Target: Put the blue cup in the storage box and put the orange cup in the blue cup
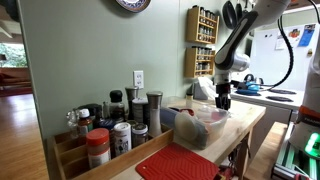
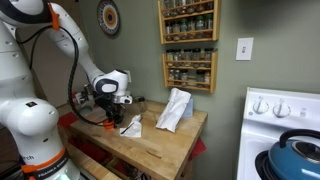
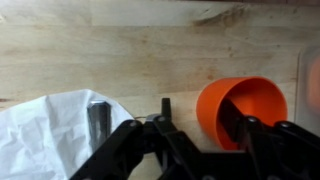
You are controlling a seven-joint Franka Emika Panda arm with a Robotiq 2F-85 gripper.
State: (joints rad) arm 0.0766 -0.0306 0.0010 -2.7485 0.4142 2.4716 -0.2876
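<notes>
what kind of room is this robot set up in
Most likely a home kitchen: a spice rack hangs on the wall, a stove carries a blue kettle, and jars crowd the wooden counter.

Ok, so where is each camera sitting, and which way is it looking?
Exterior view: low at the end of the counter behind spice jars, looking along it at the arm and gripper.
Exterior view: beside the counter, facing the wall spice racks; the white arm fills its left.
Wrist view: above the gripper, looking down at the orange cup and the wooden counter; the gripper enters from the bottom.
Shared: both exterior views show arm, counter and spice racks.
</notes>
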